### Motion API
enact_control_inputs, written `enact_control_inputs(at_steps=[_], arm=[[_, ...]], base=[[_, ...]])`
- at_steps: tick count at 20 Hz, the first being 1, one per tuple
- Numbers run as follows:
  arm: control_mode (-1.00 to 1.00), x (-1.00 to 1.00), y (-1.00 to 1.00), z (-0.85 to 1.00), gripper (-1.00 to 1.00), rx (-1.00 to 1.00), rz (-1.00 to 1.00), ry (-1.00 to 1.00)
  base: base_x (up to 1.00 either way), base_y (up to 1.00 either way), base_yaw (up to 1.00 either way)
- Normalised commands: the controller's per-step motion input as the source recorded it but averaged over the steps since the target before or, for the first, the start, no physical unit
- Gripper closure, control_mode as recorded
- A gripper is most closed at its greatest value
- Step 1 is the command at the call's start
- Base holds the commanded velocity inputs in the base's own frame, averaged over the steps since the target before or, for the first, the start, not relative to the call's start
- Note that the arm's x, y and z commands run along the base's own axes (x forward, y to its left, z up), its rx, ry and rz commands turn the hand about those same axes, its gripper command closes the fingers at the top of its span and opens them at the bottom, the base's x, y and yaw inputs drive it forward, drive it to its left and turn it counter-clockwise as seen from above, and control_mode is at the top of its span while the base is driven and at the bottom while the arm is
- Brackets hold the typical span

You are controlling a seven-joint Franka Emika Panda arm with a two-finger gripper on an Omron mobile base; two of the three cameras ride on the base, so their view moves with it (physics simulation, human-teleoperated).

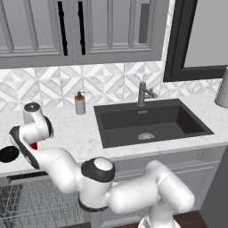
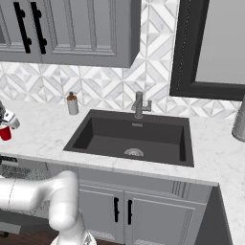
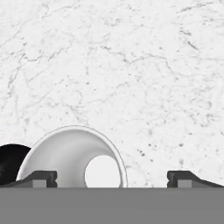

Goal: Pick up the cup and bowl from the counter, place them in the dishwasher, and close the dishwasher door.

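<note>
Hand view looks straight down on the counter [image 3: 144,70] — gripper [image 3: 111,179] spread wide, empty, poised over the upright cup [image 3: 74,153] beside the bowl [image 3: 9,162], likely to grasp.

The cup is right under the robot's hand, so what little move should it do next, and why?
Probably shift sideways, then lower. In the hand view the cup sits over one fingertip, not midway between the wide-open gripper tips. Centring it first should let the fingers close on its sides, clear of the bowl beside it.

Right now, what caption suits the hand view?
Open tool over the counter, cup partly between its tips.
</note>
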Motion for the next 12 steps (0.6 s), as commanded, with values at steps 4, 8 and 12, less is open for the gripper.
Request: enact_control_inputs(at_steps=[4, 8, 12], arm=[[-1.00, 0.07, 0.09, -0.06, -1.00, 0.05, -0.02, 0.01], [-1.00, -0.01, 0.00, -0.06, -1.00, 0.07, 0.00, 0.03], [-1.00, -0.07, 0.00, -0.08, -1.00, 0.08, -0.02, 0.03]], base=[[0.00, 0.00, 0.00], [0.00, 0.00, 0.00], [0.00, 0.00, 0.00]])
